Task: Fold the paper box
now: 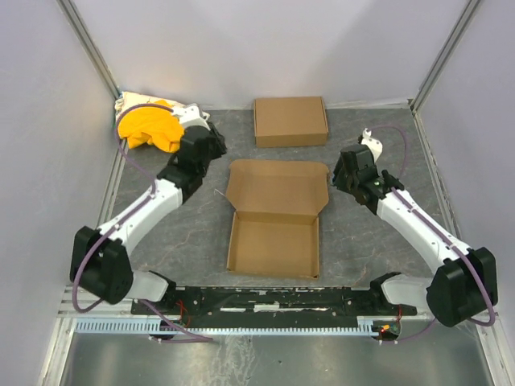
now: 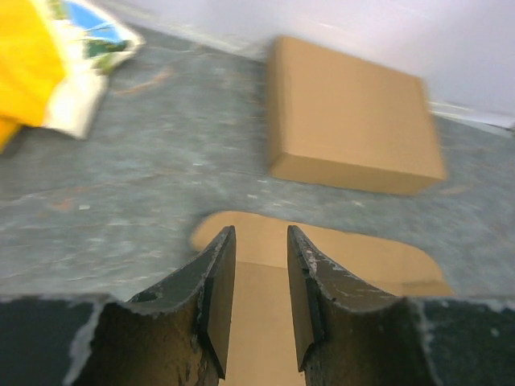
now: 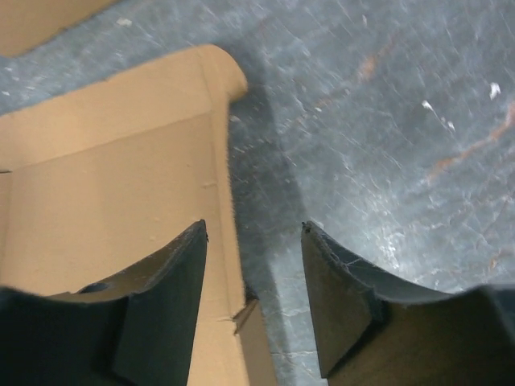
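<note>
The paper box (image 1: 273, 241) lies in the middle of the mat as a shallow brown tray. Its lid (image 1: 278, 186) is thrown back toward the far side. My left gripper (image 1: 217, 149) hovers by the lid's far-left corner. In the left wrist view it (image 2: 260, 233) stands open, and the lid's rounded flap (image 2: 362, 257) shows beyond the fingers. My right gripper (image 1: 338, 173) is at the lid's right edge. In the right wrist view it (image 3: 253, 227) is open, with the lid's edge (image 3: 221, 177) running down between the fingers and nothing gripped.
A second flat brown cardboard box (image 1: 290, 121) (image 2: 354, 129) lies closed at the far side, just behind the lid. A yellow cloth bundle (image 1: 149, 125) (image 2: 24, 64) sits in the far-left corner. White walls enclose the grey mat (image 1: 370, 241).
</note>
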